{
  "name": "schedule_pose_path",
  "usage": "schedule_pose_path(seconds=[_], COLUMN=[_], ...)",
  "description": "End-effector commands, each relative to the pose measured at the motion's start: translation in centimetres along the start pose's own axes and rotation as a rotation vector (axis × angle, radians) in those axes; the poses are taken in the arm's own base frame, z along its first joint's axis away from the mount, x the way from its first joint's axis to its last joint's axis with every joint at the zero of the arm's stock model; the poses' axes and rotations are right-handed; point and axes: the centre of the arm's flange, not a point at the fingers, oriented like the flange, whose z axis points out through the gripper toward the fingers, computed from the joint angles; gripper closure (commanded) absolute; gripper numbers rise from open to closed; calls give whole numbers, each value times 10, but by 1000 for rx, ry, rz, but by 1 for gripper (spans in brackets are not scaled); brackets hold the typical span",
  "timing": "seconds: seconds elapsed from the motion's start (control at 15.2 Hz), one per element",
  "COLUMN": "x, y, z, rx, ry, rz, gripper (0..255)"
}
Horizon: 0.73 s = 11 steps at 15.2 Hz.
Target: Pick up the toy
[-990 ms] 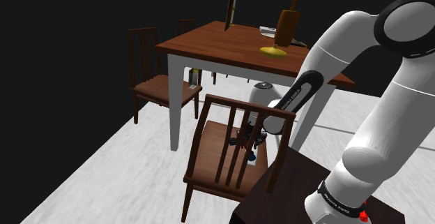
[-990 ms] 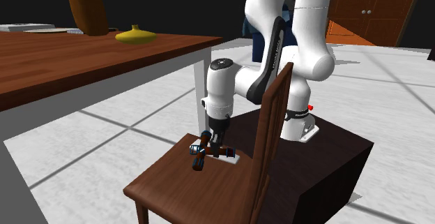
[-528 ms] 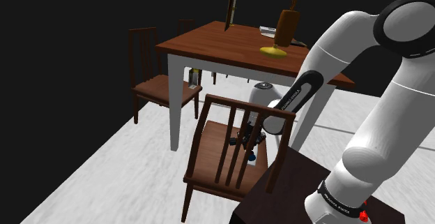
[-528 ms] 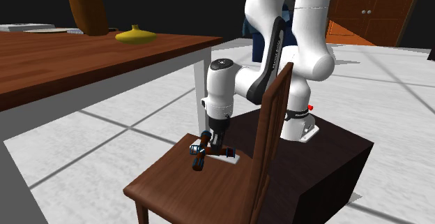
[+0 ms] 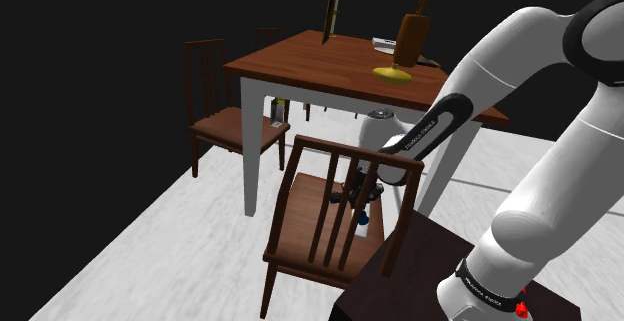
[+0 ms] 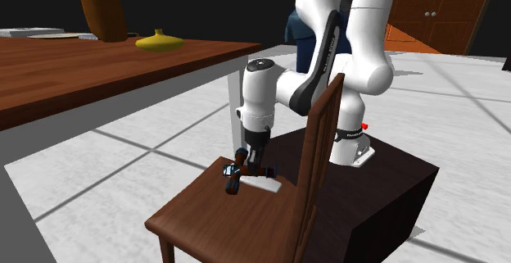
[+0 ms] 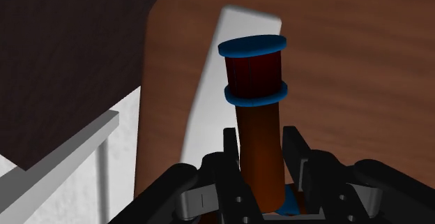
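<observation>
Dark matt wood, fine grain: chair seat. Reddish wood, slight sheen: table top. Smooth, dull brown-red, blue rims: toy. Glossy white: arm.

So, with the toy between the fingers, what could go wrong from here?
1. The gripper clasps the toy around the middle of its shaft. Most of it sticks out past the fingers, so it may tilt or slip during the lift.
2. The chair back stands close beside the arm, so a careless lift might bump it.
</observation>
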Motion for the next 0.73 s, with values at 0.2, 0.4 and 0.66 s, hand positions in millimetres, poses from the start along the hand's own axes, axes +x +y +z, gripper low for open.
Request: schedule_pose_path(seconds=[0.2,0.4,0.66], x=[1,2,2], y=[2,3,4], z=[-27,-43,-54], rx=[0,0,0], ry=[-1,-1,-1], rz=[0,0,0], gripper=[255,255,255])
